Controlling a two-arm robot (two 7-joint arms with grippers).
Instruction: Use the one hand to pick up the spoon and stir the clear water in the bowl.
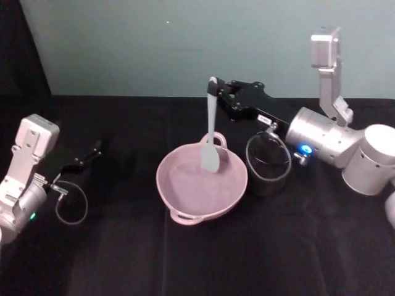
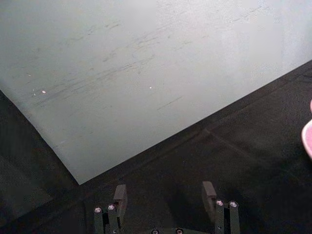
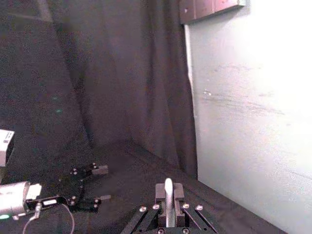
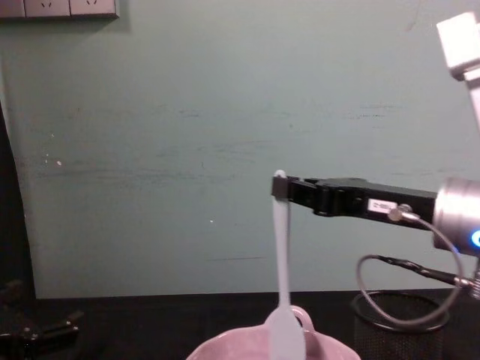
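My right gripper (image 1: 215, 90) reaches in from the right above the bowl's far rim, shut on the top of the white spoon (image 1: 210, 132). The spoon hangs straight down, and its flat blade sits low inside the pale pink bowl (image 1: 184, 184) near the far side. I cannot make out the water, nor whether the blade touches it. From the chest the right gripper (image 4: 280, 187) holds the spoon (image 4: 280, 259) over the bowl (image 4: 225, 349). The right wrist view shows the handle tip (image 3: 168, 187) pinched between the jaws. My left gripper (image 1: 89, 153) rests open at the far left, also seen as the left gripper (image 2: 165, 195).
A black wire-mesh cup (image 1: 268, 163) stands just right of the bowl, under the right wrist and its cable. The table is covered in black cloth (image 1: 247, 259). A pale green wall (image 1: 185, 43) closes the back.
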